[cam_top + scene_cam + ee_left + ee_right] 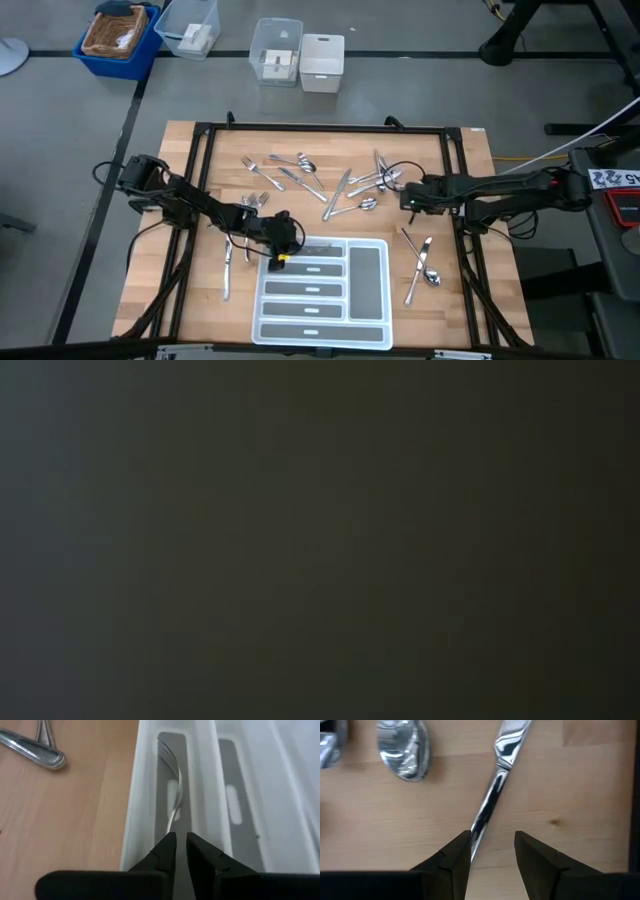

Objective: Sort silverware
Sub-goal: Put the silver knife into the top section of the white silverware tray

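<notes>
A white compartmented tray [388, 300] lies at the table's near middle. My left gripper [285, 247] is at its far left corner, slanting down, its fingers [181, 837] open by a narrow gap. A silver fork [175, 780] lies in the tray's end compartment, its handle end at the fingertips. My right gripper [408, 196] points down over the loose silverware [300, 170] and is open [492, 842]. A knife [495, 780] lies on the wood, its handle running under one finger's inner edge. A spoon bowl [405, 747] lies beside it. The low view is dark. My left gripper has the fork's handle end [171, 822] right at one fingertip [167, 845], and the fork rests on the compartment floor. I cannot tell whether it touches. My right gripper stands over the knife's handle [479, 822], which the finger [457, 852] hides. I cannot tell whether it touches.
More silverware [420, 262] lies right of the tray and left of it [228, 265]. A black frame [320, 128] borders the work area. Beyond the table stand a blue basket [120, 38] and clear bins [298, 55].
</notes>
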Robot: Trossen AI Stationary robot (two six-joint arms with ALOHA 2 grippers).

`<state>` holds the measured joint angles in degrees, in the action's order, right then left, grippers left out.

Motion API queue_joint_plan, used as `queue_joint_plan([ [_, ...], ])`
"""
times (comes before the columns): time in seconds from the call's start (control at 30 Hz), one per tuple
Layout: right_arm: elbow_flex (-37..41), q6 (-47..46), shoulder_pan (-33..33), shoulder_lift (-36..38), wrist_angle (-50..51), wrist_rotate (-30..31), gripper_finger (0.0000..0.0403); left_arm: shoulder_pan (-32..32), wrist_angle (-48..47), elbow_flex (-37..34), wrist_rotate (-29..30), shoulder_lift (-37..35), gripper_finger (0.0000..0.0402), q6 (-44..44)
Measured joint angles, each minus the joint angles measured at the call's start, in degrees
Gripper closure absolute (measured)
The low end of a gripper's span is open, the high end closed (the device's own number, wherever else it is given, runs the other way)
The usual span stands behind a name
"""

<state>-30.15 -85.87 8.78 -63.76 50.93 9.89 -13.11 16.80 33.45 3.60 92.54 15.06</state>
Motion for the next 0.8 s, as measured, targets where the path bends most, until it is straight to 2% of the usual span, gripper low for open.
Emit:
queue_joint_plan([
  [0.23, 0.0, -4.5, 0.0, -2.2, -0.2, 1.1, 0.0249, 0.0, 1.5, -0.2, -0.1, -2.5, 0.035, 0.6],
  [0.37, 0.0, -7.4, 0.0, -2.2, -0.4, 4.0, 0.0249, 0.0, 2.0, -0.2, 0.0, -4.4, 0.0353, 1.5],
  [0.57, 0.1, -11.1, 0.0, -2.2, -0.7, 5.3, 0.0249, 0.0, 2.1, -0.2, 0.2, -7.6, 0.0361, 1.5],
  [0.8, 4.6, -15.7, 0.0, -2.2, -8.8, 6.2, 0.0249, 0.2, 1.7, -0.1, 0.2, -10.7, 0.0363, -0.1],
])
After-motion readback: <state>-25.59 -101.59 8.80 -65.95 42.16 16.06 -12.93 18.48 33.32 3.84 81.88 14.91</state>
